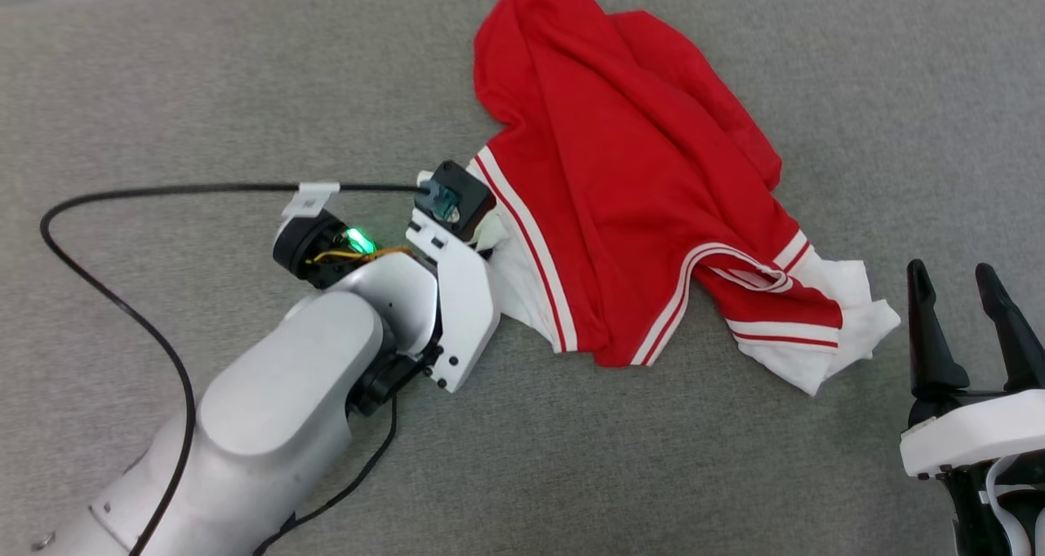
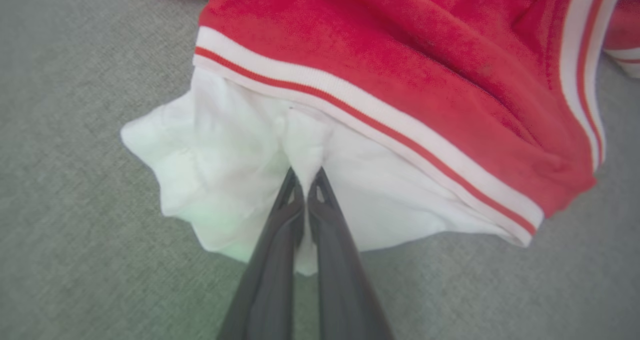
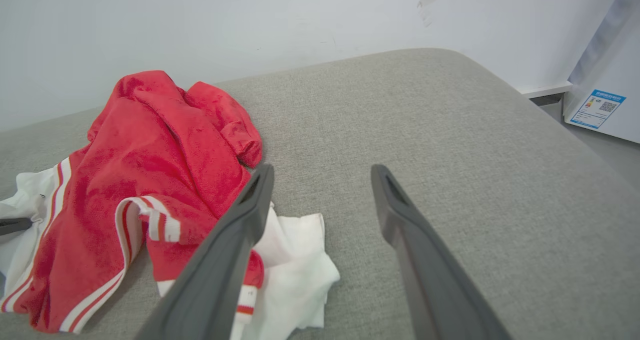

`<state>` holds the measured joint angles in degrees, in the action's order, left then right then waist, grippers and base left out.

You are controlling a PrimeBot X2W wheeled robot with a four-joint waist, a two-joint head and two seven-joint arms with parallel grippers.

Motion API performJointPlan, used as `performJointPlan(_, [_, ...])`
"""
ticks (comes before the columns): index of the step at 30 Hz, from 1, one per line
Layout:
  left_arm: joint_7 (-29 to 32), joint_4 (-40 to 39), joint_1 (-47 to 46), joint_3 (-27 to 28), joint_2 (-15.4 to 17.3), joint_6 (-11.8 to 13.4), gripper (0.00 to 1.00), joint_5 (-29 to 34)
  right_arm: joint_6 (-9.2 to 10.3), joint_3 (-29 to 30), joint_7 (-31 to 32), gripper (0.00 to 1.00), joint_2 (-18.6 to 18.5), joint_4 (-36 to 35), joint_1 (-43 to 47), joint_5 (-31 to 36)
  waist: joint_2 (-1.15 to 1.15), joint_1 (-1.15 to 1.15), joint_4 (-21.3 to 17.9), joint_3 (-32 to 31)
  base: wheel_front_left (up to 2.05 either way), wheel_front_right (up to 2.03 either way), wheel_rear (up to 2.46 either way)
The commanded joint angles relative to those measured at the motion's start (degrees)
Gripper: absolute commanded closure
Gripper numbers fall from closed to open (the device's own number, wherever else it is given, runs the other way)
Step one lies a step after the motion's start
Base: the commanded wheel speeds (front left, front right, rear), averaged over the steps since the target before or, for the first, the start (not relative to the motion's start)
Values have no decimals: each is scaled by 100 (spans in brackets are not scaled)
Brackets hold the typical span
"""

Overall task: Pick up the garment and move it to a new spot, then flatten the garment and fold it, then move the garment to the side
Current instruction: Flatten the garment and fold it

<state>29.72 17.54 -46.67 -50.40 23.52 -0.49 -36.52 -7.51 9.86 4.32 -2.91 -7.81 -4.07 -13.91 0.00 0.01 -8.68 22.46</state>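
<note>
Left hand (image 2: 306, 176) clamps the garment (image 2: 400, 55) — white sleeve (image 2: 225, 145).

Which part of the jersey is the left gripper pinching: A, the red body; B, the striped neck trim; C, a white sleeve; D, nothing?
C: the left wrist view shows the left gripper shut on a bunched fold of the white sleeve of the garment, short of the striped trim.

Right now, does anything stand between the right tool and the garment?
Nothing visible does. The open right tool sits beside a white sleeve of the garment, with bare grey cushion between them. The left tool is shut on the other sleeve.
</note>
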Motion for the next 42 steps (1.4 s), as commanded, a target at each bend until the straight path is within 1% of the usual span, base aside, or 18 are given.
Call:
performJointPlan(1, [-176,-80,140,30,37,50,100,44,4,5,27,0,4,10,-19,53,0,-1,108,-143,0,0,0])
performJointPlan(4, [-561,-337,357,142,90,192,100,45,4,29,79,0,4,32,38,98,0,-1,241,-360,0,0,0])
performJointPlan(6, [-774,-535,530,191,188,260,100,65,4,54,109,0,4,44,82,110,0,-1,353,-514,0,0,0])
performJointPlan(9, [-1047,-810,861,234,379,345,100,68,4,84,170,0,4,36,164,121,0,-1,510,-730,0,0,0])
performJointPlan(13, [-1218,-1039,1387,216,707,367,100,-24,4,131,272,0,5,31,242,160,0,-1,706,-957,0,0,0])
performJointPlan(16, [-1351,-1034,1782,242,964,448,100,-95,4,162,376,0,4,54,325,191,0,-1,822,-1093,0,0,0])
performJointPlan(21, [-1682,-927,2321,377,1254,592,100,-221,4,219,587,0,4,81,422,221,0,-1,965,-1233,0,0,0])
performJointPlan(23, [-1829,-894,2455,427,1305,661,100,-233,4,267,665,0,4,87,448,242,0,-1,1010,-1277,0,0,0])
performJointPlan(25, [-1951,-828,2590,427,1313,671,100,-256,4,334,732,0,4,102,485,252,0,-1,1049,-1321,0,0,0])
performJointPlan(26, [-2028,-796,2614,440,1282,684,95,-264,4,364,749,0,5,114,502,262,0,-1,1073,-1349,0,0,0])
performJointPlan(27, [-2105,-764,2631,434,1258,690,53,-242,4,388,785,0,5,128,512,268,0,-1,1090,-1370,0,0,0])
performJointPlan(28, [-2188,-731,2645,436,1226,702,0,-224,4,410,813,0,5,141,523,280,0,-1,1113,-1396,0,0,0])
performJointPlan(32, [-2758,-696,2657,632,1038,865,0,-217,4,435,911,0,4,153,594,277,0,-1,1228,-1536,0,0,0])
performJointPlan(35, [-3287,-761,2766,922,934,1066,0,-302,4,421,957,0,5,96,642,298,0,-1,1307,-1660,0,0,0])
performJointPlan(40, [-4143,-1143,3089,1482,898,1418,0,-481,4,330,1143,0,-46,-90,725,368,0,-1,1410,-1804,0,0,0])
performJointPlan(41, [-4143,-1143,3089,1482,898,1418,0,-481,4,330,1143,0,-46,-90,725,368,0,-1,1410,-1804,0,0,0])
performJointPlan(42, [-4262,-1246,3189,1610,861,1504,0,-526,4,310,1230,0,-83,-130,758,366,0,-1,1426,-1815,0,0,0])
